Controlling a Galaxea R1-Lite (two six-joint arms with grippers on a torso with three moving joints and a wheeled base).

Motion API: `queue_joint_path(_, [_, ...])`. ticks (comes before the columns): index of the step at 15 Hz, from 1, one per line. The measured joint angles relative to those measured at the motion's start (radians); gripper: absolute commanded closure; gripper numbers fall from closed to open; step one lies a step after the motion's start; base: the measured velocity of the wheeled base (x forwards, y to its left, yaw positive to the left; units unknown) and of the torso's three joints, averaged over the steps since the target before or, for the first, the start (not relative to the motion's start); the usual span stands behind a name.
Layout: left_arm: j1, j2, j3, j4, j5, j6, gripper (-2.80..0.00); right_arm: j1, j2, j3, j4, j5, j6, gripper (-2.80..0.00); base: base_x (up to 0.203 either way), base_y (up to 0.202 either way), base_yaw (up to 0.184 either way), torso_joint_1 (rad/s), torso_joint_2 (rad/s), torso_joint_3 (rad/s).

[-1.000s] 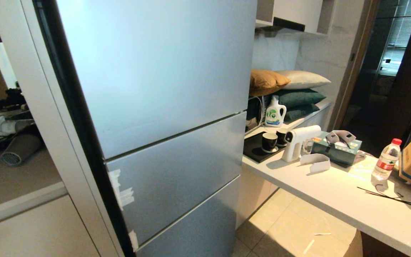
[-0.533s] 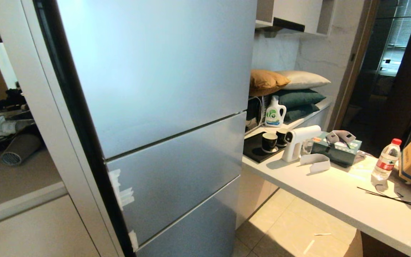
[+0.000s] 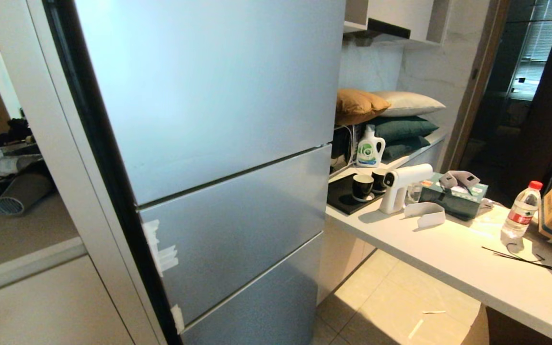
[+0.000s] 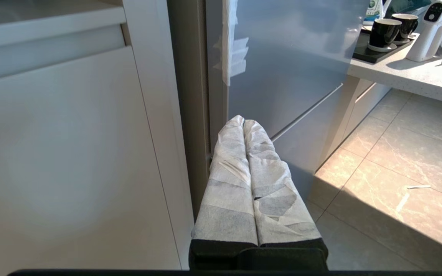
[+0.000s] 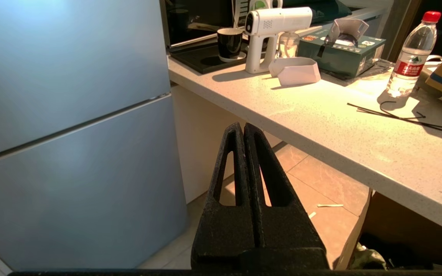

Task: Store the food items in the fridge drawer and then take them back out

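The fridge (image 3: 209,143) fills the head view, all its matte silver-blue door panels closed, so the fridge drawer and the food items are nowhere to be seen. The left end effector (image 4: 243,122) is clenched, its two white-wrapped fingers (image 4: 228,165) pressed together and empty, pointing at the fridge's hinge-side edge where strips of white tape (image 4: 235,57) cling to the door above its tips. Beside it on the far side from the fridge stands a white cabinet (image 4: 71,153). The right end effector (image 5: 243,126) is clenched too, black fingers (image 5: 226,180) flat against each other, nothing between them; the lower fridge panels sit just to one side of it, and the tabletop (image 5: 320,126) runs along its other side and beyond its tips. On that tabletop, well past the fingertips: a green tissue box (image 5: 340,51), a white spray gun (image 5: 272,32), a water bottle (image 5: 411,65), and a black cup (image 5: 229,44). Under the tips lies tiled floor (image 5: 313,176).
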State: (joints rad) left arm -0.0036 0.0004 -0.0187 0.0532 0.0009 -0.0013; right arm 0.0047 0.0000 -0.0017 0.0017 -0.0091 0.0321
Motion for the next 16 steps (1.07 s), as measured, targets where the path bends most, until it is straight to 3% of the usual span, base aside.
queue_joint_path(13, [0.000,0.000,-0.001,0.000,-0.001,0.001,0.00,0.000,0.000,0.000,0.000,0.000,0.001,0.00,0.000,0.000,0.000,-0.131,0.31,0.174])
queue_joint_path(16, [0.000,0.000,-0.001,0.000,-0.001,0.001,0.00,0.000,0.000,0.000,0.000,0.000,0.001,0.00,0.000,0.000,0.000,-0.022,0.06,0.031])
